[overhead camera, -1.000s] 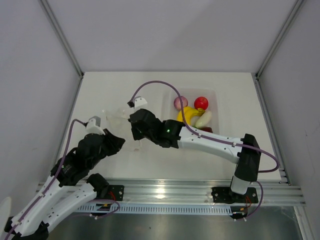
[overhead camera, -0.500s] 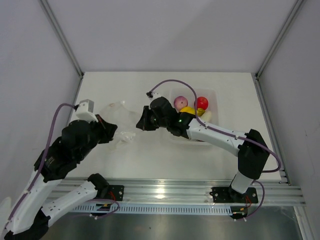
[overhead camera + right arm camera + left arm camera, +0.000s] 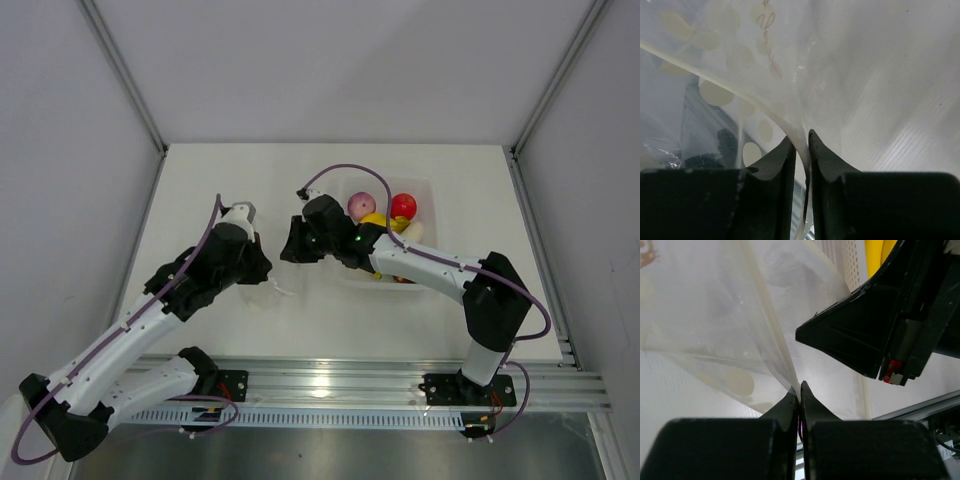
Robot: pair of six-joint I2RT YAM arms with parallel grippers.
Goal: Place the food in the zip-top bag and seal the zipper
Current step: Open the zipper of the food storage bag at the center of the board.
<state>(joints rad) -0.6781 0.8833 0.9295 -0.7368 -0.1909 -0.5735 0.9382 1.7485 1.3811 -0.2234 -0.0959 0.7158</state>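
Note:
The zip-top bag (image 3: 715,315) hangs as clear, crinkly film between my two grippers; in the top view it is only a faint sheen (image 3: 274,289) left of the tray. My left gripper (image 3: 799,390) (image 3: 266,270) is shut on a fold of it. My right gripper (image 3: 801,136) (image 3: 287,247) stands slightly open, and the bag's pale zipper strip (image 3: 715,65) runs down between its fingers. The food lies in the tray: a pink onion (image 3: 361,206), a red fruit (image 3: 403,206), a yellow banana (image 3: 376,220) and a white piece (image 3: 412,233).
The translucent white tray (image 3: 432,190) sits right of centre, and the right forearm (image 3: 420,265) crosses over its near half. In the left wrist view the black right gripper (image 3: 880,325) hangs close on the right. An aluminium rail (image 3: 400,378) runs along the near edge.
My left arm swung in from the left toward the centre and its jaws closed on the bag. My right gripper, shut on the bag before, has parted its jaws a little.

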